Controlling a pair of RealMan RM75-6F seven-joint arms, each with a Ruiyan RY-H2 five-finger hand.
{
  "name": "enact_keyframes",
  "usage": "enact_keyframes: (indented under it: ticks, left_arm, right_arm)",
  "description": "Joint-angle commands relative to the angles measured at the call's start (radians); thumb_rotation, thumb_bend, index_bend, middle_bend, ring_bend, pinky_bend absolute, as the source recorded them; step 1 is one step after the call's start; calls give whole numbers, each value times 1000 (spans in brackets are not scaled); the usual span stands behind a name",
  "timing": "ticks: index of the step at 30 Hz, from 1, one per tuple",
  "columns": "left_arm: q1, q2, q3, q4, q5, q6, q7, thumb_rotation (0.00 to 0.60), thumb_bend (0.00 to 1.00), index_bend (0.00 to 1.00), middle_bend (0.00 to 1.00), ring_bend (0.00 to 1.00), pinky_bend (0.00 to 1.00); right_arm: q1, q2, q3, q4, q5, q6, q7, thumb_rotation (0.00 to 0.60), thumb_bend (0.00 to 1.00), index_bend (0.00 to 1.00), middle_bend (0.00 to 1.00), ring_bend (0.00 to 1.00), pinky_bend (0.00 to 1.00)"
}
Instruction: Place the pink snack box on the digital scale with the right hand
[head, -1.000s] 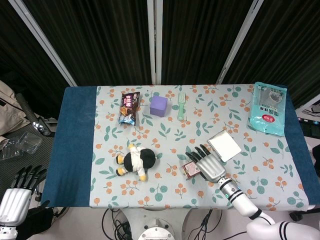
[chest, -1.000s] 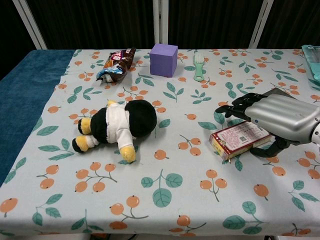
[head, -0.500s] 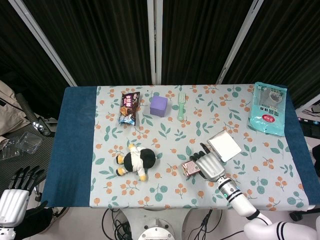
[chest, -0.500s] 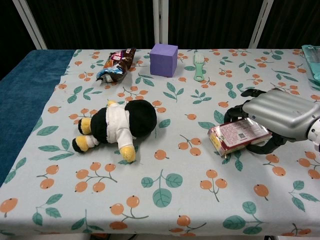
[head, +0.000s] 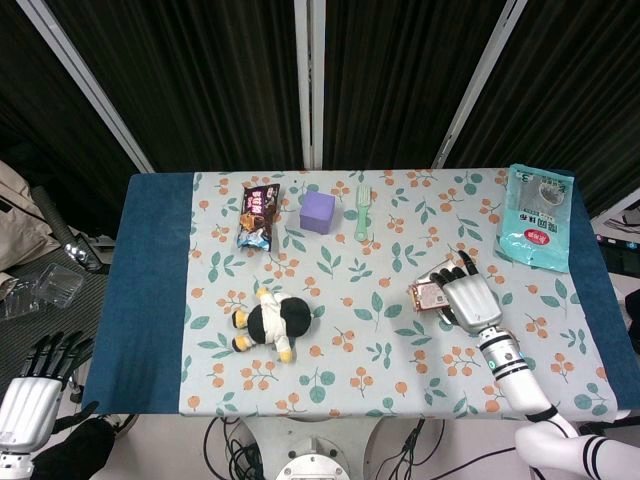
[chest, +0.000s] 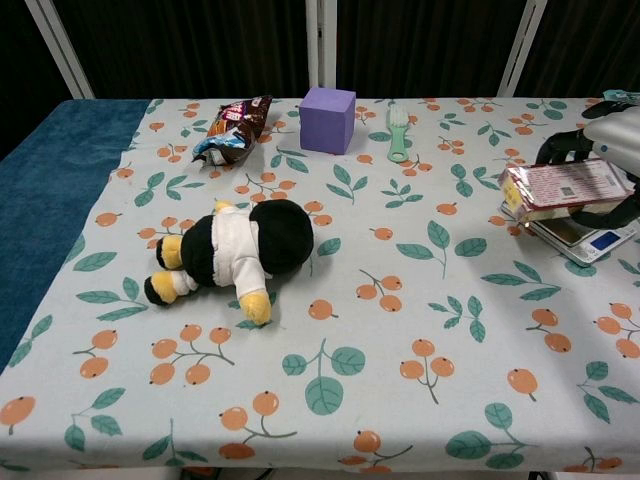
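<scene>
We are holding the pink snack box (chest: 567, 188) clamped in our right hand (head: 470, 300), fingers wrapping it from above and thumb curling beneath, and it is hanging clear of the floral tablecloth (chest: 400, 330) directly over the digital scale (chest: 585, 236), not yet resting on it. Our left hand (head: 38, 385) is hanging off the table's near left corner with its fingers apart, gripping nothing. A plush toy (chest: 235, 250), a purple block (chest: 327, 118), a green comb (chest: 397, 133) and a snack packet (chest: 232, 128) are lying well apart from the scale.
</scene>
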Motion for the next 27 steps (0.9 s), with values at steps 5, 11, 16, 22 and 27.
enact_keyframes:
  ticks: [5, 11, 16, 22, 27]
  left_arm:
    - [-4, -7, 1, 2, -3, -12, 7, 600, 108, 131, 60, 0, 74]
    - [-3, -1, -1, -4, -9, -14, 11, 600, 109, 130, 61, 0, 73]
    - [-3, -1, 1, -6, -11, -18, 13, 600, 109, 131, 61, 0, 74]
    - [-1, -1, 0, -6, -9, -13, 12, 600, 109, 131, 61, 0, 74]
    - [1, 0, -1, -6, -8, -6, 10, 600, 108, 131, 61, 0, 74]
  right_arm:
    - [4, -16, 10, 92, 37, -22, 40, 600, 273, 445, 439, 382, 57]
    - [18, -47, 13, 155, 37, -35, 73, 600, 273, 399, 400, 350, 56]
    - [29, -59, 10, 178, 28, -41, 82, 600, 175, 189, 227, 158, 30]
    - [26, -56, 7, 176, 0, -16, 116, 600, 56, 0, 57, 0, 0]
    - [-1, -10, -7, 115, -29, 34, 140, 600, 47, 0, 43, 0, 0]
